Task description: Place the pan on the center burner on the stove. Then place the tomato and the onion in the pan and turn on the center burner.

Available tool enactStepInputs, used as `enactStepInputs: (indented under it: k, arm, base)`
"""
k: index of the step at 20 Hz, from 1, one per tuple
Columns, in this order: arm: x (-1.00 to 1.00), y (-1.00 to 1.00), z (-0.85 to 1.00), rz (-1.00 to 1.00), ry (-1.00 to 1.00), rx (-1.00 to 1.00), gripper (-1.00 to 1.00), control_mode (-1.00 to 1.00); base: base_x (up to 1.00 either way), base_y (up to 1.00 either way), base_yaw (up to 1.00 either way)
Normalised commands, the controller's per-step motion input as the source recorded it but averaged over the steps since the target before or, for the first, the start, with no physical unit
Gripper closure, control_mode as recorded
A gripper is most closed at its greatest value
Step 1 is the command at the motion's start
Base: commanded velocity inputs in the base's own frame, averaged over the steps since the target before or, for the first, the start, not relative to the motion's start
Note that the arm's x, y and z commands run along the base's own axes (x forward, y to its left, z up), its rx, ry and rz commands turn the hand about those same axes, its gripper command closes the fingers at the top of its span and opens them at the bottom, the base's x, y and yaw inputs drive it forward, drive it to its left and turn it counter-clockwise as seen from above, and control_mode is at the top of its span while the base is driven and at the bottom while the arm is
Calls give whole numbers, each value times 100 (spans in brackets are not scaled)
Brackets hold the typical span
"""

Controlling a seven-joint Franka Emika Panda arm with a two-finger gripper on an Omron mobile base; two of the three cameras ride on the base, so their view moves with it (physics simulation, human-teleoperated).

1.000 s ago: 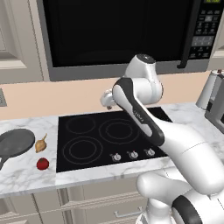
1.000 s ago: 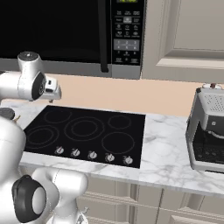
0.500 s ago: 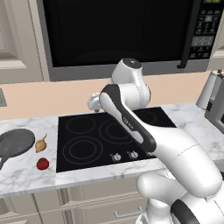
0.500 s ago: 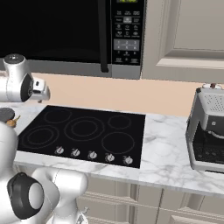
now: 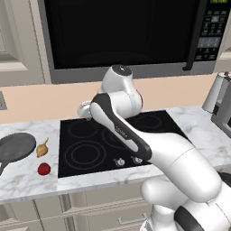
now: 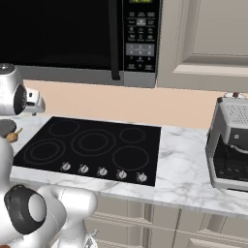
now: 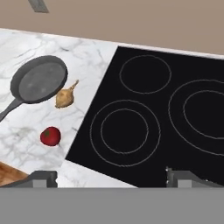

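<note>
White marbled tabletop (image 5: 27,178) with the black stove (image 5: 113,140) set into it. On the marble left of the stove: the pan (image 5: 16,147), empty, handle toward the front edge; the onion (image 5: 42,148) just beside the pan; the tomato (image 5: 43,168) nearer the front. At far right, a grey appliance (image 6: 231,145).

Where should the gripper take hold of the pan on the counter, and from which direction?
Probably the long thin handle, from above. The pan lies flat on the marble counter left of the stove, handle pointing away from the onion and tomato. The pan's round body looks too wide for the open gripper; the handle is narrow.
</note>
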Motion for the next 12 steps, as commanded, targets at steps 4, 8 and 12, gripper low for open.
enactStepInputs:
  k: [4, 8, 12]
  arm:
    - [-9, 39, -12, 3, 0, 0, -100, -100]
    - [-19, 37, -8, 3, 0, 0, -100, -100]
    - [-15, 39, -7, 4, 0, 2, -100, -100]
  base:
    - [0, 0, 0]
    - [0, 0, 0]
    - [0, 0, 0]
